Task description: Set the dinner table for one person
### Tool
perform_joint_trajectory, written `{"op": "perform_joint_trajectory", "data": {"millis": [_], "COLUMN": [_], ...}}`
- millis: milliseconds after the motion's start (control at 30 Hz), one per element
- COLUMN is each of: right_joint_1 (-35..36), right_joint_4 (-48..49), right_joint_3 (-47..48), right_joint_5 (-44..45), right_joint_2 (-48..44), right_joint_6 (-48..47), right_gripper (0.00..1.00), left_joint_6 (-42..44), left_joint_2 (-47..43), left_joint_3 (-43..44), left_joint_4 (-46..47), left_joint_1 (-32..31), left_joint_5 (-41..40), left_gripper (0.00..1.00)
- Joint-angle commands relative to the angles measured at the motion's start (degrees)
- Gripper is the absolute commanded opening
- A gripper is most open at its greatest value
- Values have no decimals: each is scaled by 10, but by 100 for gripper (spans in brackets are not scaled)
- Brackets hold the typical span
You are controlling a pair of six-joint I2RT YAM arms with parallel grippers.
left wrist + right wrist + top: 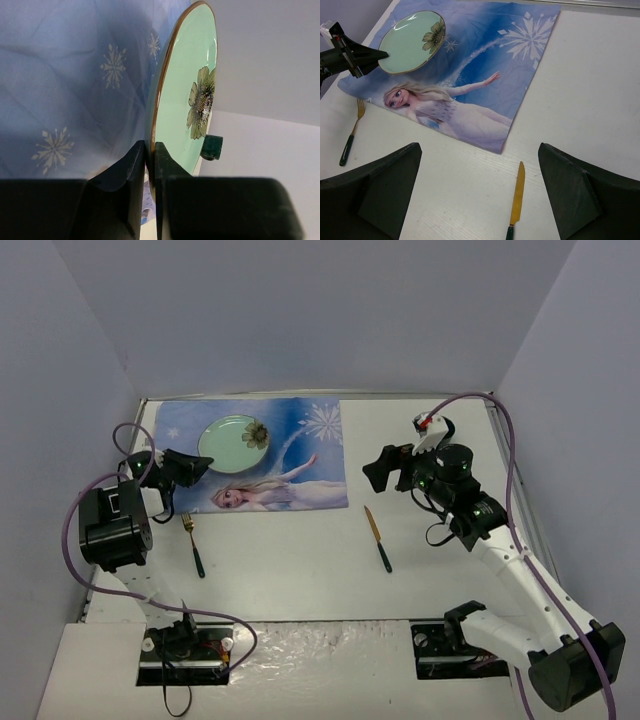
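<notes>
Left gripper (pixel 150 150): black fingers pressed together on the rim of the plate, pinching its near-left edge; the arm reaches in from the left side of the table
Fork (pixel 193 545): gold tines, dark handle; lying on bare white top just in front of the placemat's left front corner, tines towards the cloth
Plate (pixel 233 437): pale green with a gold rim and a flower painted by its right edge; over the left rear part of the placemat; whether it sits flat on the cloth I cannot tell
Placemat (pixel 290 455): blue cloth with snowflakes and a cartoon princess; spread on the far left half of the table
Knife (pixel 378 538): gold blade, dark handle; on bare table near the placemat's right front corner, blade pointing away
Right gripper (pixel 385 468): fingers spread wide, nothing between them; held above the table right of the placemat, facing left
Dinner table (pixel 300 580): wide white top under everything; metal rail along its edges
</notes>
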Motion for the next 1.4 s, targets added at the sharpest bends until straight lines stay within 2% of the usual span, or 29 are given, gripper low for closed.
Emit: {"op": "perform_joint_trajectory", "data": {"millis": [0, 633, 933, 1067, 1233, 1367], "right_joint_1": [-4, -4, -4, -4, -4, -4], "right_joint_4": [36, 37, 36, 34, 21, -4], "right_joint_3": [35, 29, 20, 17, 19, 32], "right_joint_5": [-3, -12, -12, -2, 53, 124], "right_joint_2": [15, 31, 16, 6, -10, -7], "right_joint_6": [-16, -13, -11, -7, 17, 30], "right_gripper": [100, 100, 100, 100, 100, 100], "left_joint_6": [-16, 50, 91, 116, 214, 325], "left_joint_2": [-7, 78, 92, 70, -23, -96], "left_joint_3": [53, 78, 77, 78, 101, 156], "left_joint_4": [124, 82, 10, -45, -284, -485], "left_joint_1": [-2, -3, -2, 0, 11, 17], "left_joint_5": [35, 39, 25, 9, -59, -176], "left_gripper": [0, 1, 43, 54, 72, 85]}}
